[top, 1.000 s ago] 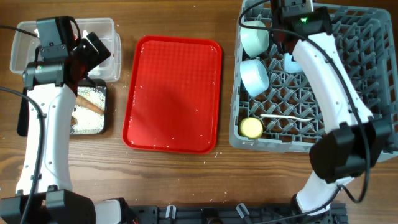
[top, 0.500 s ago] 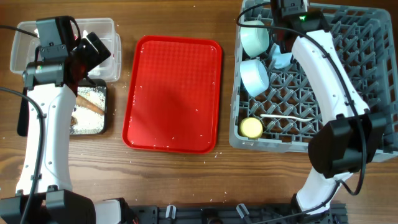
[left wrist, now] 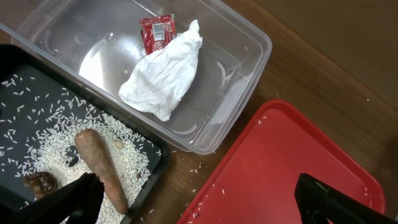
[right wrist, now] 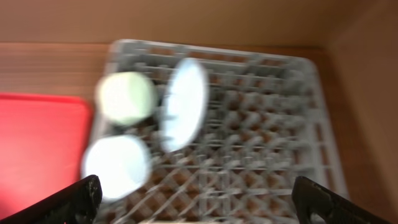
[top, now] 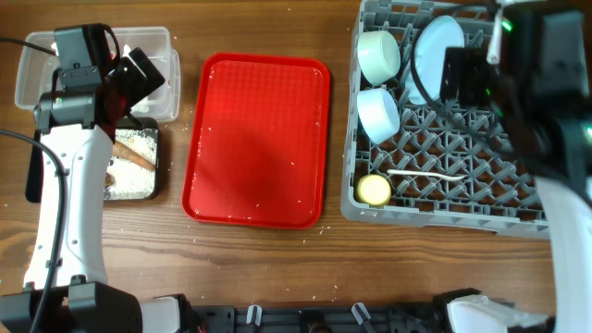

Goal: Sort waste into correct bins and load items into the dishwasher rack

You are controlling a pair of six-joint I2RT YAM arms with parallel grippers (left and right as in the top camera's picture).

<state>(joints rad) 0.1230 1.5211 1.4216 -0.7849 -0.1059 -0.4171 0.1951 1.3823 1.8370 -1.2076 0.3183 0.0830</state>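
Observation:
In the grey dishwasher rack a pale blue plate stands on edge at the back, beside a pale green bowl and a pale blue bowl. Nearer the front are a yellow cup and a white spoon. My right gripper hangs open high above the rack, holding nothing; its view is blurred. The clear tub holds crumpled paper and a red wrapper. On the black tray lie rice, a brown stick and a brown lump. My left gripper is open above the tray's edge.
A red tray lies between the bins and the rack, with a few stray rice grains on it. The bins sit at the table's far left. Bare wooden table runs along the front.
My right gripper opened and let go of the plate, then rose up and toward the front. The plate now stands alone in the rack. The left arm has not moved.

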